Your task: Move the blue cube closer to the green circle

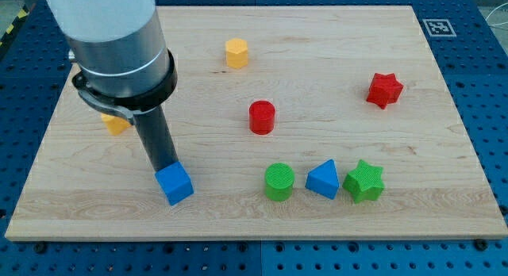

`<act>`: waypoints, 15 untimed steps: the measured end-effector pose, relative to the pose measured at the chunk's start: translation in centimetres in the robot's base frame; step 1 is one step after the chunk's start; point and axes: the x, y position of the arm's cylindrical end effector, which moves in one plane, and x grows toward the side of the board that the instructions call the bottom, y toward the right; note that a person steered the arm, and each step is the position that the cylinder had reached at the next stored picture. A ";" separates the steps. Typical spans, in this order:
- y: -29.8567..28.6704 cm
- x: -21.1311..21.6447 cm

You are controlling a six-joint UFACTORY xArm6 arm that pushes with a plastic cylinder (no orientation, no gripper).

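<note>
Contact is made at the far-left edge of the blue cube [175,183] by my tip [166,166]. The green circle [279,182] lies to the cube's right, near the blue triangle [323,179]. A rightward push is judged necessary. No hand is fitted; no containers are present.
</note>
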 end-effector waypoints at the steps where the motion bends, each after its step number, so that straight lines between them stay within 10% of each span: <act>1: -1.0 0.0; 15: 6.9 4.5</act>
